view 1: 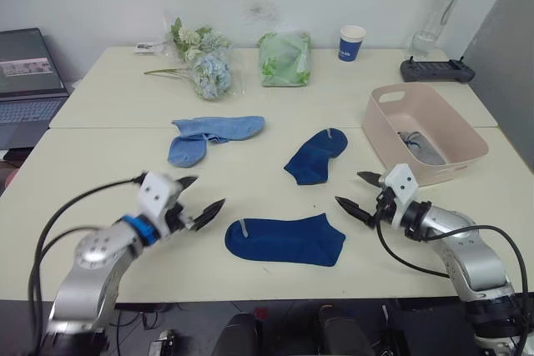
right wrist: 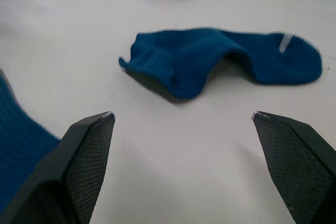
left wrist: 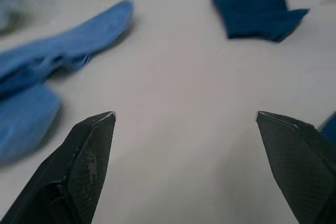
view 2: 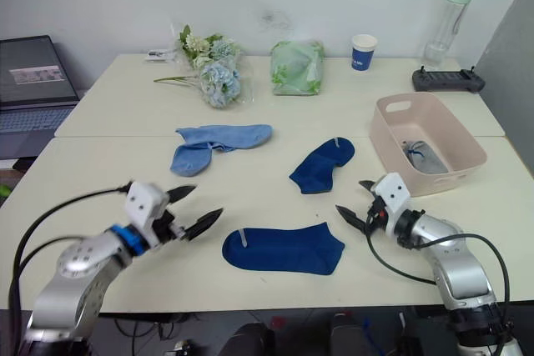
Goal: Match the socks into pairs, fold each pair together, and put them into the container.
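Observation:
One dark navy sock [view 1: 285, 240] lies flat near the table's front, between my two grippers. A second navy sock [view 1: 317, 156] lies bent at mid-table, also seen as the navy sock [right wrist: 220, 61] in the right wrist view. Two light blue socks [view 1: 213, 135] lie overlapped further left. The pale pink container [view 1: 421, 132] stands at the right with a grey sock [view 1: 415, 144] inside. My left gripper [view 1: 200, 198] hovers open just left of the front navy sock. My right gripper [view 1: 359, 195] is open just right of it, holding nothing.
Along the table's far side sit a flower bunch [view 1: 202, 60], a green crinkly bag [view 1: 284, 58], a blue paper cup [view 1: 351, 42], a clear bottle [view 1: 438, 12] and a black controller [view 1: 436, 69]. A laptop [view 1: 29, 85] stands at far left.

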You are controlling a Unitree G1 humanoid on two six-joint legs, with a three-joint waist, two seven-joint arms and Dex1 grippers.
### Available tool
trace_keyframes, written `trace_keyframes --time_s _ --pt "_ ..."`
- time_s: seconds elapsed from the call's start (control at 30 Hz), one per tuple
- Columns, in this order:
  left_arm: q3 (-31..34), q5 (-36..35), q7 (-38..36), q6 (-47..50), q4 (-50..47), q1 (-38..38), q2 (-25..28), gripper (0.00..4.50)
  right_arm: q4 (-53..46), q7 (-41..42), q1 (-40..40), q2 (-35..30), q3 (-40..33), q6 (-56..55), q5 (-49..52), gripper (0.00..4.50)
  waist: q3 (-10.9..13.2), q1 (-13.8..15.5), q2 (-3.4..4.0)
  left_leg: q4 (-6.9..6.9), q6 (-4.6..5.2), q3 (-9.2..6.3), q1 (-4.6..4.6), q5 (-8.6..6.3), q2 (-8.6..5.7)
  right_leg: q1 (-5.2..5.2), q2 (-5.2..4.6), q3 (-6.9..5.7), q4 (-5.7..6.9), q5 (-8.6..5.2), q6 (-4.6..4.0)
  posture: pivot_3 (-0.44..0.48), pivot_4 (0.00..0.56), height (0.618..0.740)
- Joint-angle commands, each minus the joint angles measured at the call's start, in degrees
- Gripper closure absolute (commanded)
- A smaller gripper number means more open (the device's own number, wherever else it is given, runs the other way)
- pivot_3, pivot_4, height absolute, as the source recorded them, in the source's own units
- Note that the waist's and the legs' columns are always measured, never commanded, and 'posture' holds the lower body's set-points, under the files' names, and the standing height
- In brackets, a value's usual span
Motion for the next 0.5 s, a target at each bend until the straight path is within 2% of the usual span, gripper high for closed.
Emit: trace_keyframes --time_s 0.03,0.23,0.5 --pt "-6.21 3.10 -3.19 -0.30 1.59 -6.31 0.26 0.04 -2.47 -1.05 -1.04 0.26 -0.22 0.60 -0.43 0.00 -0.01 -0.27 0.00 0.00 0.00 0.04 0.01 0.00 0.00 -0.01 0.00 0.01 -0.03 0.00 0.00 0.000 0.150 0.740" --pt "-17.08 10.06 -5.64 -3.23 13.82 -19.55 -5.34 0.04 -3.21 -2.55 -0.59 0.30 -0.44 1.59 -1.59 0.00 -0.01 -0.31 0.00 0.01 -0.01 0.16 -0.06 0.01 0.00 -0.14 0.03 0.02 0.02 0.00 0.01 0.000 0.150 0.740" --pt "-23.32 18.85 -2.21 -11.12 30.84 -28.63 -13.60 0.04 -5.47 -4.47 1.20 0.53 -0.81 2.24 -1.88 0.00 -0.01 -0.47 -0.01 0.03 0.00 0.18 -0.06 0.01 0.04 -0.18 0.09 0.06 0.05 0.00 0.01 0.000 0.150 0.740"
